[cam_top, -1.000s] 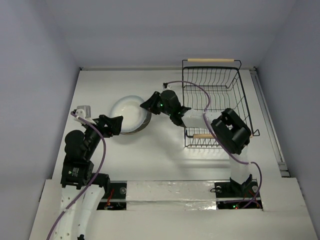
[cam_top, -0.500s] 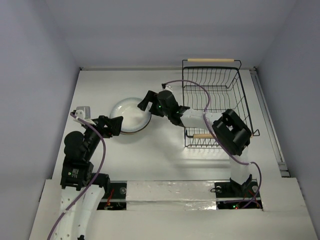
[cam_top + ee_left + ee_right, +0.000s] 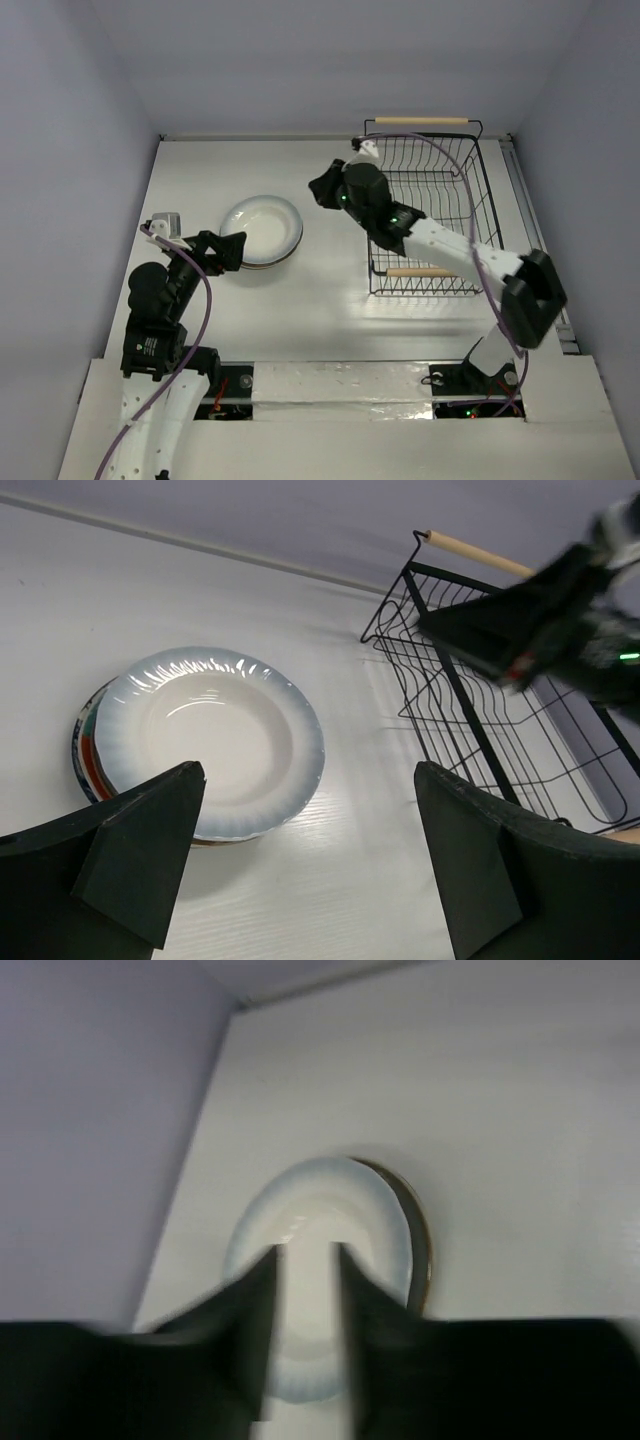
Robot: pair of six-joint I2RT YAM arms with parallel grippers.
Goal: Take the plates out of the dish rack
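The plates (image 3: 262,230) lie stacked on the table left of centre, a white one with a blue-grey rim on top and coloured rims showing under it (image 3: 92,742). The black wire dish rack (image 3: 440,200) at the right holds no plate that I can see. My right gripper (image 3: 320,188) hovers between the stack and the rack; it is open with a narrow gap and holds nothing. In its own blurred view (image 3: 305,1252) the white plate (image 3: 330,1200) shows through the gap. My left gripper (image 3: 235,248) is wide open and empty at the stack's near-left edge (image 3: 310,880).
The rack (image 3: 480,700) has two light wooden handles, one at the far end (image 3: 421,121) and one at the near end (image 3: 420,271). Purple cables loop along both arms. Walls enclose the table on the left, back and right.
The right gripper has let go of the white plate on the stack, risen and swung back right toward the rack, its jaws now narrower. The left arm has barely moved.
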